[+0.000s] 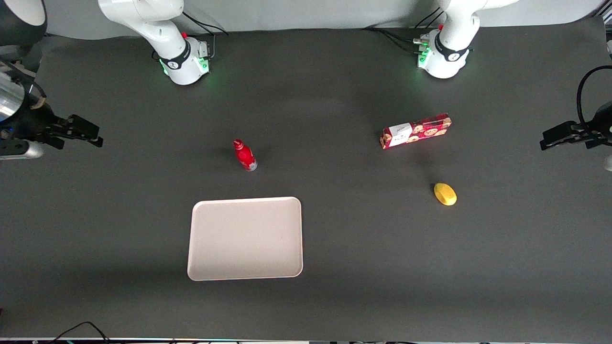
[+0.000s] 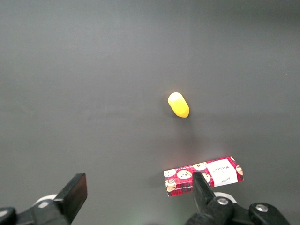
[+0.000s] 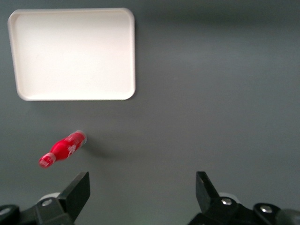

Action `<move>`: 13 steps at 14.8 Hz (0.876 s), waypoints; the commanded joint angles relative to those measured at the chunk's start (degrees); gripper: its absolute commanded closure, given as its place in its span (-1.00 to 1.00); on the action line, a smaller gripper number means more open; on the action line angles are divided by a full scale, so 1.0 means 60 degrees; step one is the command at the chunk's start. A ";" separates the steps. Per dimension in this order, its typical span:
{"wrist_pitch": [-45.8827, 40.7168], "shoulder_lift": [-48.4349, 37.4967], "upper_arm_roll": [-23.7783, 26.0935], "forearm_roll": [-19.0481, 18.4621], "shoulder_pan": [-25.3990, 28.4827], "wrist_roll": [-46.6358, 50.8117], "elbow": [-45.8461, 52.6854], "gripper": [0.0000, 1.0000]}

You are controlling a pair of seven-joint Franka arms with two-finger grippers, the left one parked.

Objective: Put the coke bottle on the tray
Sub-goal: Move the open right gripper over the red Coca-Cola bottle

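The coke bottle (image 1: 244, 155) is small and red with a red cap and a clear base. It stands upright on the dark table, a little farther from the front camera than the tray (image 1: 245, 238). The tray is flat, pale beige-pink, and nothing lies on it. Both also show in the right wrist view: the bottle (image 3: 63, 148) and the tray (image 3: 73, 54). My right gripper (image 1: 88, 134) hovers high at the working arm's end of the table, well apart from the bottle. Its fingers (image 3: 77, 192) are spread wide and hold nothing, with bare table between them.
A long red cookie box (image 1: 415, 131) lies toward the parked arm's end of the table. A yellow lemon-like object (image 1: 445, 194) lies nearer the front camera than the box. Both arm bases stand at the table's back edge.
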 commanded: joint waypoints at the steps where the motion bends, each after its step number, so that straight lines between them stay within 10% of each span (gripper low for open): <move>1: -0.0389 -0.0007 -0.0160 0.0167 0.1408 -0.0062 0.0062 -1.00; 10: -0.0404 -0.0066 -0.1475 0.0621 0.5521 0.1631 0.0033 -1.00; 13: -0.0302 0.0008 -0.1523 0.0592 0.5689 0.2018 -0.0214 -1.00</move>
